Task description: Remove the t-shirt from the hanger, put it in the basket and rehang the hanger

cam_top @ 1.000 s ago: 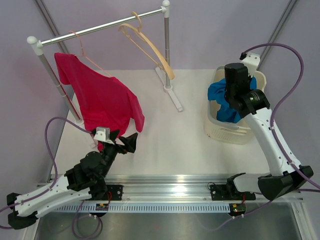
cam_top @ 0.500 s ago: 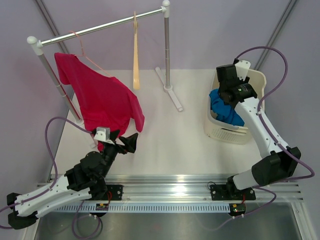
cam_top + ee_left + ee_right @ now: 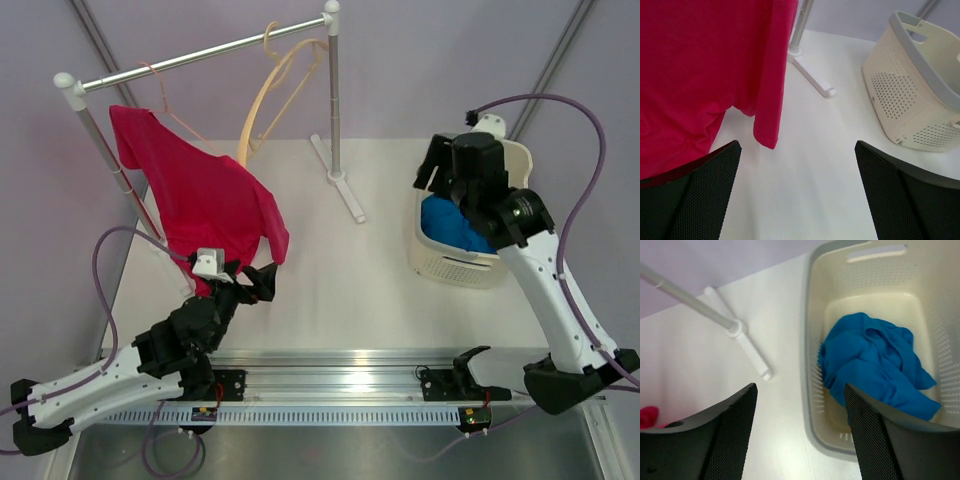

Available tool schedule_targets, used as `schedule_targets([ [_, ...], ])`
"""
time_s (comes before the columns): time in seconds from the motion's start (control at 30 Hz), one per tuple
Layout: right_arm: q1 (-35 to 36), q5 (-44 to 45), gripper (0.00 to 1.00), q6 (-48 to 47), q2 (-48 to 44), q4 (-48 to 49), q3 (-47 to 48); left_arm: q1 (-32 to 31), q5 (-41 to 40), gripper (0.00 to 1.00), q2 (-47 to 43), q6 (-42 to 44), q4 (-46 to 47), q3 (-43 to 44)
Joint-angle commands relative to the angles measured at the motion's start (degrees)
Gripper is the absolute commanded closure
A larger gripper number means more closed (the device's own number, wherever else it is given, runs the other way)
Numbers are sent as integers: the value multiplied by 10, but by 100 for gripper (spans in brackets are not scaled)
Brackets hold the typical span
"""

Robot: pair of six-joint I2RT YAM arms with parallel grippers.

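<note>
Approach: red t-shirt [image 3: 205, 200] on thin pink hanger [image 3: 164, 100], left gripper [image 3: 248, 277] wide at its hem, right gripper [image 3: 800, 390] wide over laundry basket [image 3: 808, 340]; next, pinch hem.

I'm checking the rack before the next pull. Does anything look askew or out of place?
Yes. The empty wooden hanger hangs tilted out to the left instead of straight down from the rail. The red t-shirt hangs spread out on its thin pink hanger.
</note>
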Motion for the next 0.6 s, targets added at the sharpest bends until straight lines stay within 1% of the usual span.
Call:
schedule_targets([
  [0.0, 111, -28, 24, -18, -52, 17, -34, 1, -96, 1, 35, -84, -38, 67],
  [0.03, 133, -27, 24, -17, -58, 17, -41, 1, -105, 1, 46, -93, -66, 78],
  [0.07, 168, -27, 24, -14, -79, 31, -68, 2, -111, 1, 49, -100, -73, 89],
  [0.1, 183, -28, 24, -7, -94, 50, -93, 1, -130, 1, 54, -107, -87, 112],
  [0.13, 194, -50, 23, -5, -108, 70, -119, 1, -138, 1, 58, -109, -91, 124],
  [0.17, 209, -62, 23, -1, -130, 96, -162, 2, -154, 1, 73, -107, -95, 139],
  [0.23, 224, -74, 23, -1, -144, 112, -201, 1, -176, 1, 95, -106, -128, 199],
  [0.27, 230, -75, 24, -1, -158, 135, -242, 1, -209, 1, 120, -96, -136, 221],
  [0.3, 242, -78, 23, -1, -166, 148, -263, 1, -228, 1, 132, -91, -147, 244],
  [0.33, 244, -87, 23, -1, -173, 161, -280, 2, -248, 1, 144, -85, -147, 281],
  [0.37, 245, -94, 23, 2, -184, 183, -310, 1, -287, 1, 168, -79, -146, 299],
  [0.47, 256, -122, 23, -1, -205, 225, -357, 5, -337, 2, 213, -40, -119, 374],
  [0.5, 261, -131, 23, -3, -210, 234, -367, 12, -342, 3, 247, -35, -119, 394],
  [0.53, 263, -136, 23, -5, -216, 243, -378, 16, -346, 3, 264, -30, -119, 434],
  [0.57, 263, -139, 23, -8, -225, 261, -398, 22, -361, 4, 280, -24, -119, 451],
])
